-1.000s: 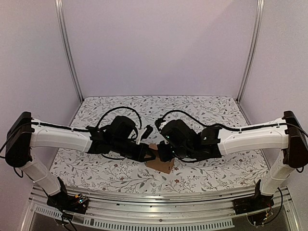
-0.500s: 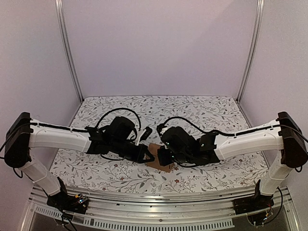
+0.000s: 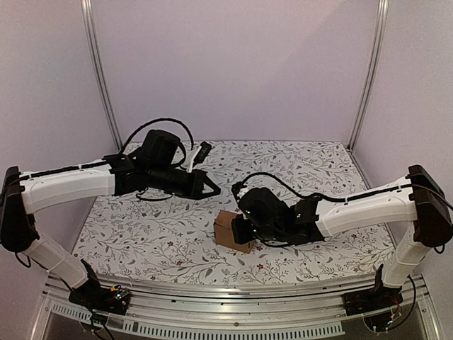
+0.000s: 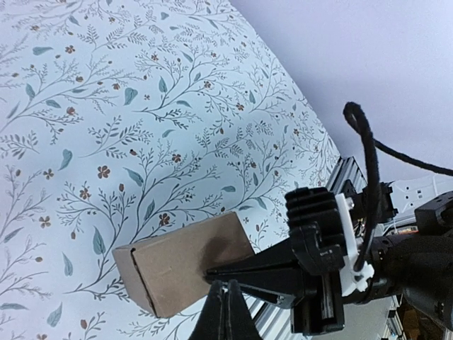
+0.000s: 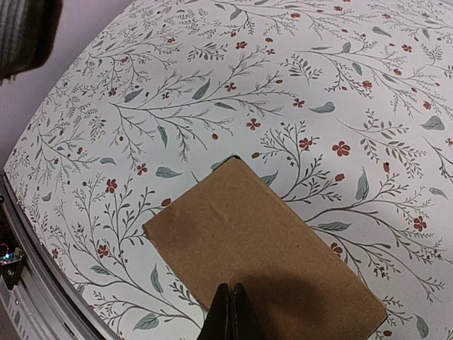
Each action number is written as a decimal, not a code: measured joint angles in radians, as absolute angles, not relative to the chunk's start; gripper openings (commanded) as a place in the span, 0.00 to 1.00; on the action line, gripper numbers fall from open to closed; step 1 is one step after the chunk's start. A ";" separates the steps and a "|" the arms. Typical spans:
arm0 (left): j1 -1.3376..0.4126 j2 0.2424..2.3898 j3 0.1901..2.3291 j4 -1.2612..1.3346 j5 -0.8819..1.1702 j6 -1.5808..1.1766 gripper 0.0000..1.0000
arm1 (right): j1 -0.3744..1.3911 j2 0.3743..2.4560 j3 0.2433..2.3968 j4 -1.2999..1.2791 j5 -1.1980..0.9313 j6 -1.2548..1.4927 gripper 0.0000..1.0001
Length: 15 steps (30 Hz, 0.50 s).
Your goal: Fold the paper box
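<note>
Left pincer (image 3: pixel 214 190) lifted away, closed; right pincer (image 5: pixel 231 310) closed, touching folded paper box (image 5: pixel 262 241).

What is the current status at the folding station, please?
Left end effector shut, empty, hovering apart. Right end effector shut, tips at the plain brown cardboard box. Box folded into an oblong on floral tablecloth. Nothing obstructing.

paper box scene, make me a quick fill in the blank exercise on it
The paper box is plain ____ cardboard.
The right gripper meets the box with its jaws ____.
The left gripper hangs in the air and touches ____.
Missing words: brown; shut; nothing
</note>
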<state>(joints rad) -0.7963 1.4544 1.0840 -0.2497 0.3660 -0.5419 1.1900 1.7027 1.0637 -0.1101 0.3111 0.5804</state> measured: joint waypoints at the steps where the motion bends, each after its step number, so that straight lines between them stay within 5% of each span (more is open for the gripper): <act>1: -0.788 1.466 1.090 -0.245 0.378 -0.536 0.00 | 1.190 1.702 1.062 -0.108 0.311 0.580 0.00; 15: -0.725 1.677 0.886 0.077 0.636 -0.614 0.00 | 1.190 1.682 1.040 -0.108 0.309 0.583 0.00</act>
